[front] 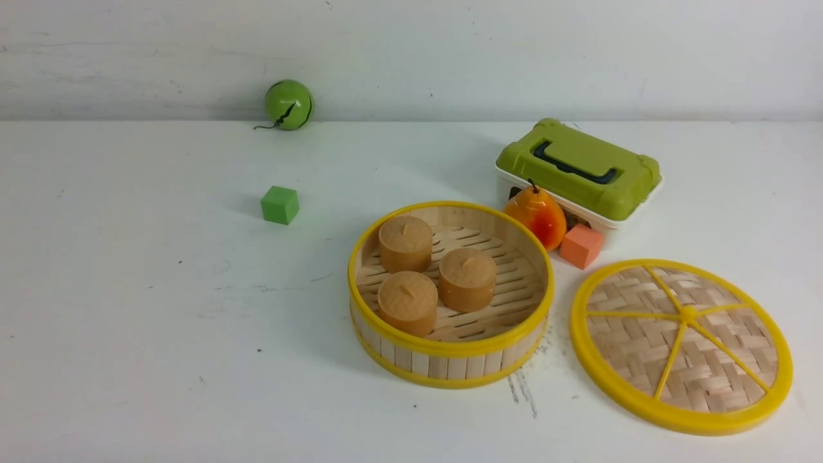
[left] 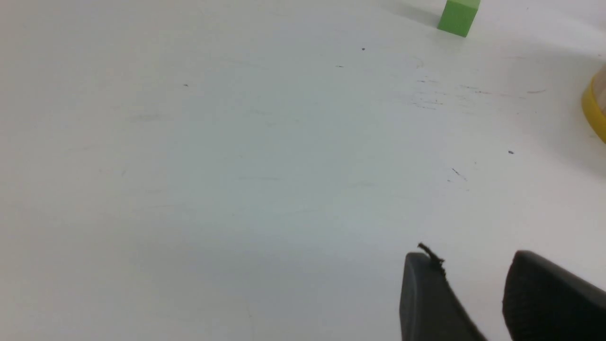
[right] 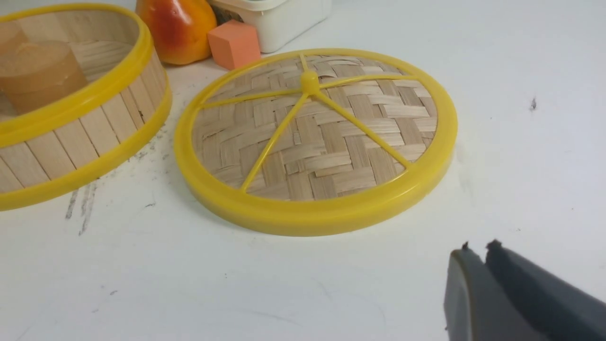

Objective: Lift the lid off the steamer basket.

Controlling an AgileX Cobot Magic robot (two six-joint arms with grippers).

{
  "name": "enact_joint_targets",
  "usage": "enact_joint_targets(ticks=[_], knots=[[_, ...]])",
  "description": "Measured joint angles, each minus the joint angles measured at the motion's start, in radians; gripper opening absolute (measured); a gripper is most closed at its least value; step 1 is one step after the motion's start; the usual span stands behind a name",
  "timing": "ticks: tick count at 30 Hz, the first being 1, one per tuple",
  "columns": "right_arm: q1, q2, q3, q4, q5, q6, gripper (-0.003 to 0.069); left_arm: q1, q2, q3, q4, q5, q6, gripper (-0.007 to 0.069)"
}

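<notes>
The steamer basket point(front: 450, 368) stands uncovered in the middle of the table, with three tan buns point(front: 405, 243) on its slatted floor. The lid point(front: 707, 360) lies flat on the table just right of the basket, knob up, apart from it. Neither gripper shows in the front view. In the right wrist view my right gripper point(right: 479, 247) hovers over bare table on the near side of the lid point(right: 312, 137), fingers together and holding nothing; the basket point(right: 94, 128) is beside the lid. My left gripper point(left: 473, 258) is open and empty over bare table, with the basket's rim point(left: 594, 111) at the frame's edge.
A white box with a green lid point(front: 578, 167) stands behind the lid, with an orange fruit point(front: 535, 215) and an orange cube point(front: 581, 245) in front of it. A green cube point(front: 280, 205) sits left of the basket. A green ball point(front: 289, 104) rests by the back wall.
</notes>
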Motion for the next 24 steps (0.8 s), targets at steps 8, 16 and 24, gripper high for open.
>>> enact_joint_targets(ticks=[8,16,24], knots=[[0.000,0.000,0.000,0.000,0.000,0.000,0.0060,0.000,0.000,0.000,0.000,0.000,0.000,0.0239],[0.000,0.000,0.000,0.000,0.000,0.000,0.0073,0.000,0.000,0.000,0.000,0.000,0.000,0.0239],[0.000,0.000,0.000,0.000,0.000,0.000,0.0084,0.000,0.000,0.000,0.000,0.000,0.000,0.0239]])
